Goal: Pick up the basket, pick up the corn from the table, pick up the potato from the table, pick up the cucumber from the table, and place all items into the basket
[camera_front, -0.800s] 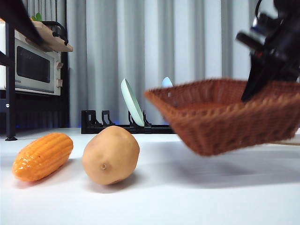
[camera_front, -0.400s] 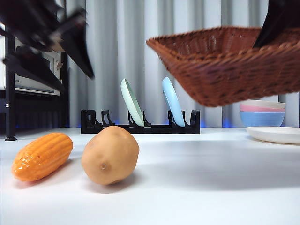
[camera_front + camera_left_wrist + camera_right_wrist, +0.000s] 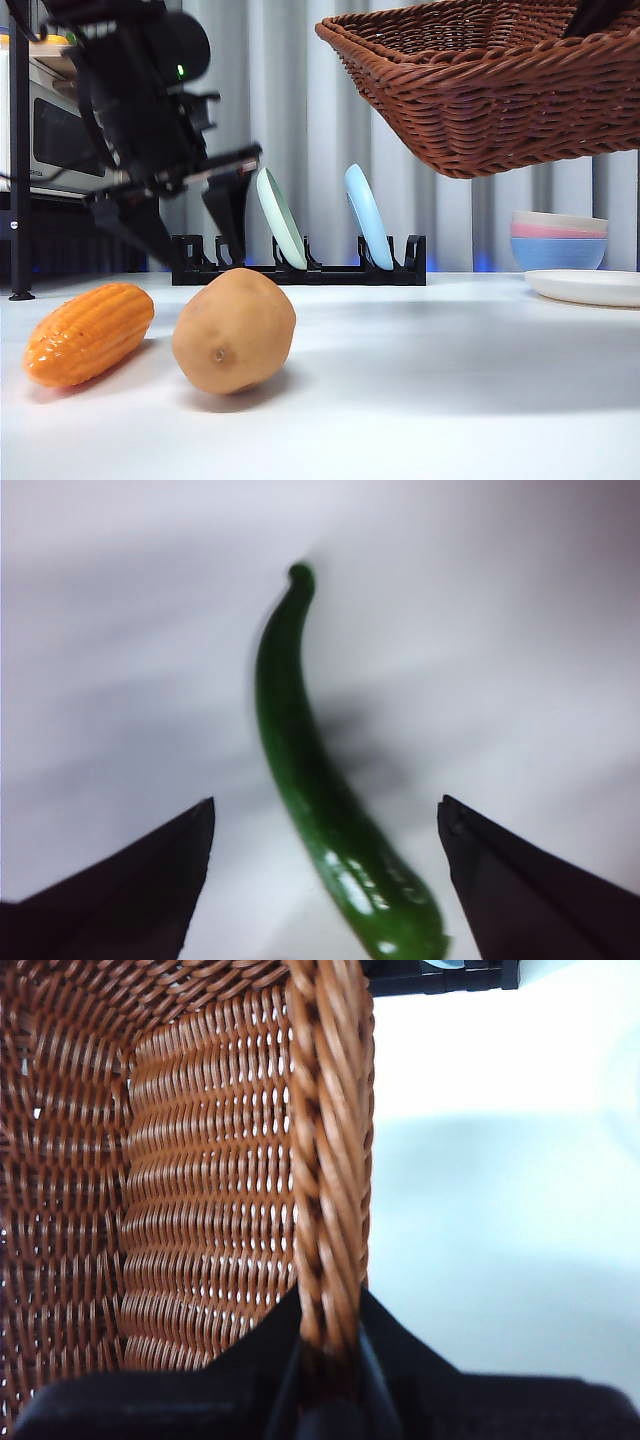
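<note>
We see the right gripper [image 3: 328, 1360] clamped on the braided rim of the wicker basket [image 3: 490, 90], while the left gripper [image 3: 325, 880] hangs wide open over the glossy curved cucumber [image 3: 320, 790].

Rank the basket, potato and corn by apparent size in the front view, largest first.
1. basket, largest though partly cropped.
2. potato, then corn. The potato looks bulkier, and the corn lies angled away, so the corn ranks last.

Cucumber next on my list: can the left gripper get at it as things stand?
Probably yes. The left gripper hangs open over the cucumber, which lies alone on the table between the jaws.
</note>
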`<action>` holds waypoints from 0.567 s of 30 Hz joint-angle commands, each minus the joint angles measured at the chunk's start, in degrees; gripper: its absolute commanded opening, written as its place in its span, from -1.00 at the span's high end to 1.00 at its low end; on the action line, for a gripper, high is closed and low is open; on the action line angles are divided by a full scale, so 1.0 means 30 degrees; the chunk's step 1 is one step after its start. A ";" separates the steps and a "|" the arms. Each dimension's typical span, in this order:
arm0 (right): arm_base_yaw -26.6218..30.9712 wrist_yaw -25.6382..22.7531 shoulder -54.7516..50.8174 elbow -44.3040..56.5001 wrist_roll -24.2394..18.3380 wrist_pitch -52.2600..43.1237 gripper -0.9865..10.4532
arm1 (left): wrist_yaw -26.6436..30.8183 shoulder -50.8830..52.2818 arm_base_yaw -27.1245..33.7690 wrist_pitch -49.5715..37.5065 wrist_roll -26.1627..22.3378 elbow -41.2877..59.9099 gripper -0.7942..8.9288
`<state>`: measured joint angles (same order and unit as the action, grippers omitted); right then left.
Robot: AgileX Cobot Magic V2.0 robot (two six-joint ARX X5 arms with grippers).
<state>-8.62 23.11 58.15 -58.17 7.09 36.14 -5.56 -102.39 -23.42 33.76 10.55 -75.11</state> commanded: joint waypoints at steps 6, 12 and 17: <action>-0.0007 0.0102 -0.0153 -0.0175 0.0335 -0.0299 0.85 | 0.0036 -0.1217 -0.0044 -0.0882 -0.0080 -0.0044 0.07; -0.0007 -0.0423 -0.0153 -0.0175 0.0335 -0.0306 0.85 | -0.0007 -0.1596 -0.0080 -0.1209 -0.0080 -0.0044 0.07; -0.0007 -0.0823 -0.0153 -0.0175 0.0335 -0.0306 0.85 | -0.0306 -0.1712 -0.0080 -0.1654 -0.0233 -0.0044 0.27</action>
<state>-8.62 20.27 58.11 -58.17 7.11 36.23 -6.02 -106.61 -23.42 29.21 10.52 -75.11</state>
